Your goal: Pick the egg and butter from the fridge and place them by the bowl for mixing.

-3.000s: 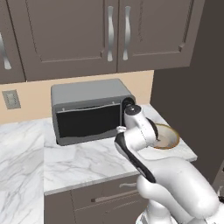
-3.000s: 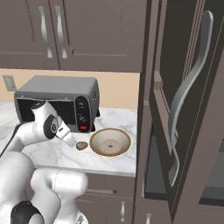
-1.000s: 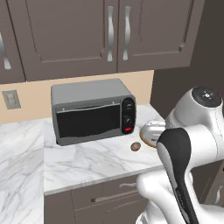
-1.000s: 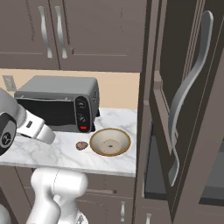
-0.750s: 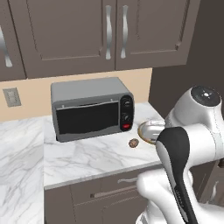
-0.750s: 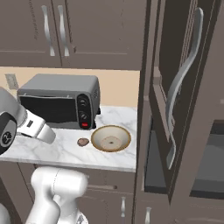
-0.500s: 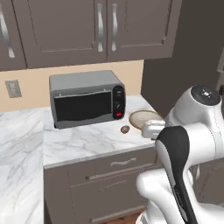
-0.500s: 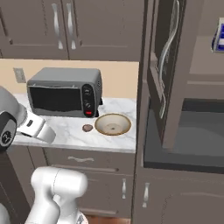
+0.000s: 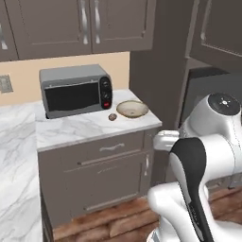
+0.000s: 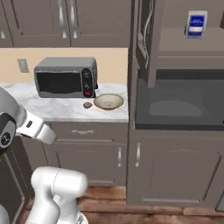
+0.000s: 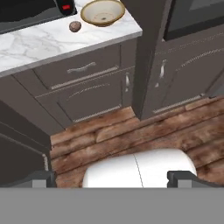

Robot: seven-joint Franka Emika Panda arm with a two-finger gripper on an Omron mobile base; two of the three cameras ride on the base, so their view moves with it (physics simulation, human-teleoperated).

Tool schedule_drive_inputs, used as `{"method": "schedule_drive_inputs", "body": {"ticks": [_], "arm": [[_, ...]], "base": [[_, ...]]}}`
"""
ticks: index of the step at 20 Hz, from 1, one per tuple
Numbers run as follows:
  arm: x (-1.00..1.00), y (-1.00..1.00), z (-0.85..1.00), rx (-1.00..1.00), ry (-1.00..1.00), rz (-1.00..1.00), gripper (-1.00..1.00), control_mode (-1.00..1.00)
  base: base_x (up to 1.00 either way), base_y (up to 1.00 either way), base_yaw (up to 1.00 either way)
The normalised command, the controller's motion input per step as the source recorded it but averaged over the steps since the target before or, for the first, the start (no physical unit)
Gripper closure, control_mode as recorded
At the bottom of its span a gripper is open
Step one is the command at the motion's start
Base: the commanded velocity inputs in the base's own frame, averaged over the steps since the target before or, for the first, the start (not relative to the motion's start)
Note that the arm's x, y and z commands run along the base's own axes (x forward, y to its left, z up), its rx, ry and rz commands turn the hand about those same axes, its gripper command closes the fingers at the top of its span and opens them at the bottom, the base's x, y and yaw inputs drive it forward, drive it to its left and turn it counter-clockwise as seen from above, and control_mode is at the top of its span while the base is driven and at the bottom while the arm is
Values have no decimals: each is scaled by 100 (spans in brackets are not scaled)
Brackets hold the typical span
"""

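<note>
The tan bowl (image 9: 133,109) (image 10: 109,101) (image 11: 103,12) sits on the marble counter's right end. Just left of it lies the egg (image 9: 112,116) (image 10: 87,105) (image 11: 75,26), small, rounded and brownish-pink, apart from the bowl. The fridge (image 10: 175,105) (image 9: 208,80) rises right of the counter with its upper door swung open on a grey inside. The butter is on the upper fridge shelf. My gripper (image 11: 112,177) hangs open and empty, high above the wooden floor and well back from the counter, fingertips (image 11: 43,177) spread wide.
A grey toaster oven (image 9: 75,90) (image 10: 65,76) stands left of the bowl. The blue-and-white butter pack sits on an upper fridge shelf. Dark drawers and cupboard doors (image 11: 83,83) line the counter front. Wooden floor (image 11: 131,127) lies between me and the cabinets.
The whole picture has shifted: the base has backed away from the counter and turned right, so the bowl and egg look smaller and the open fridge comes into view. The gripper stays open.
</note>
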Motion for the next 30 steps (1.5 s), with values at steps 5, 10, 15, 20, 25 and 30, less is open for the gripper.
{"method": "schedule_drive_inputs", "body": {"ticks": [5,10,15,20,25,30], "arm": [[0,0,0,0,0,0,-100,100],[0,0,0,0,0,0,-100,100],[0,0,0,0,0,0,-100,100],[0,0,0,0,0,0,-100,100],[0,0,0,0,0,0,-100,100],[0,0,0,0,0,0,-100,100]], "base": [[-5,12,-94],[0,9,-99],[0,8,-100],[0,9,-99],[19,3,-73],[72,-5,-21]]}}
